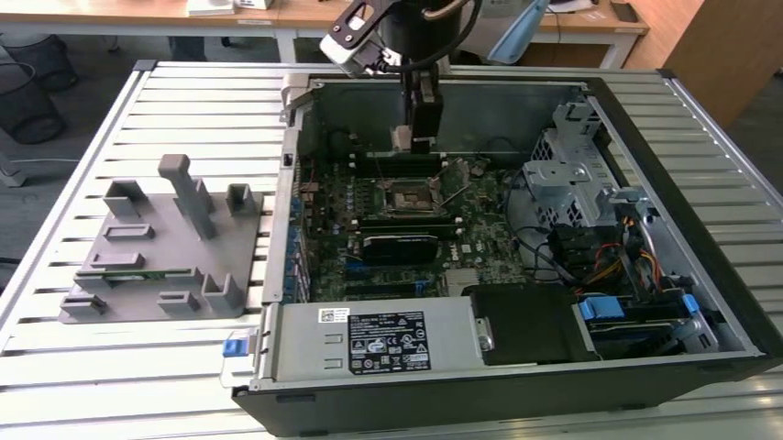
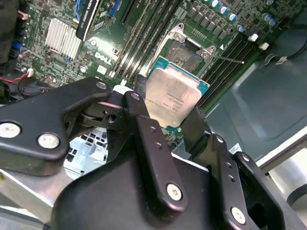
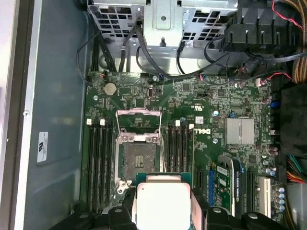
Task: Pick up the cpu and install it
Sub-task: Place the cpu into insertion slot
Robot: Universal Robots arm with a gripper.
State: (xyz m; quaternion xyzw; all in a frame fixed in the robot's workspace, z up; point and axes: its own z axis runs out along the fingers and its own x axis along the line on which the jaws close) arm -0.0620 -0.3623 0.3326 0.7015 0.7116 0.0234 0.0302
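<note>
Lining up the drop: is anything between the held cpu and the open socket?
No. In the first wrist view, nothing lies between the cpu and the socket; that stretch is bare.

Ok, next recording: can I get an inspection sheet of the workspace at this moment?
Surface: slatted metal table carrying an open black computer case.
Job's things: silvery-grey square cpu chip held above the green motherboard; silvery metal socket frame open and empty.
Clutter: grey plastic fixture with posts beside the case.
Grippers: black gripper, fingers shut on the chip's edges.
Cables: black leads by the metal drive cage; coloured wire bundle.
Surroundings: wooden desks, black mesh bin.
</note>
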